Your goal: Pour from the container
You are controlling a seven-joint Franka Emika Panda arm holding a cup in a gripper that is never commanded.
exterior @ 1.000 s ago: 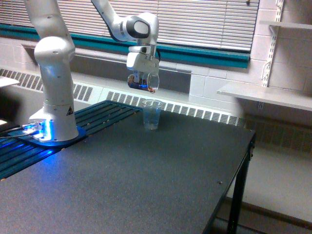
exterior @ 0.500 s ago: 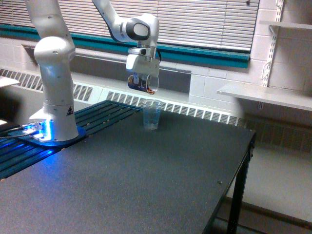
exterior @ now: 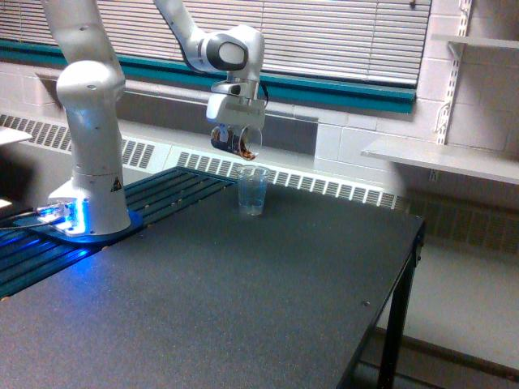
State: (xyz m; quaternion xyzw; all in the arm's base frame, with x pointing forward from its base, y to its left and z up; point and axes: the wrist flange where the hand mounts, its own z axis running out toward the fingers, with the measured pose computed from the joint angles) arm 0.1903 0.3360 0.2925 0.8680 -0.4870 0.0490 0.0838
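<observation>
My gripper point(exterior: 235, 139) hangs above the black table, shut on the container point(exterior: 244, 143), a clear wide plastic tumbler. The tumbler is tipped steeply, its mouth turned down towards the exterior view's right. Dark brownish contents show inside it. Just below and slightly right stands the small bluish-clear cup point(exterior: 253, 191), upright on the table, a short gap under the tumbler's rim. I cannot tell whether anything is flowing between them.
The arm's white base point(exterior: 89, 194) stands on a blue-lit mount at the exterior view's left, beside dark slatted rails point(exterior: 174, 190). The black table point(exterior: 243, 300) ends at an edge on the right. A white shelf point(exterior: 442, 158) juts from the wall.
The gripper has turned further, tipping the tumbler more steeply, and has shifted slightly downwards. The small cup has not moved.
</observation>
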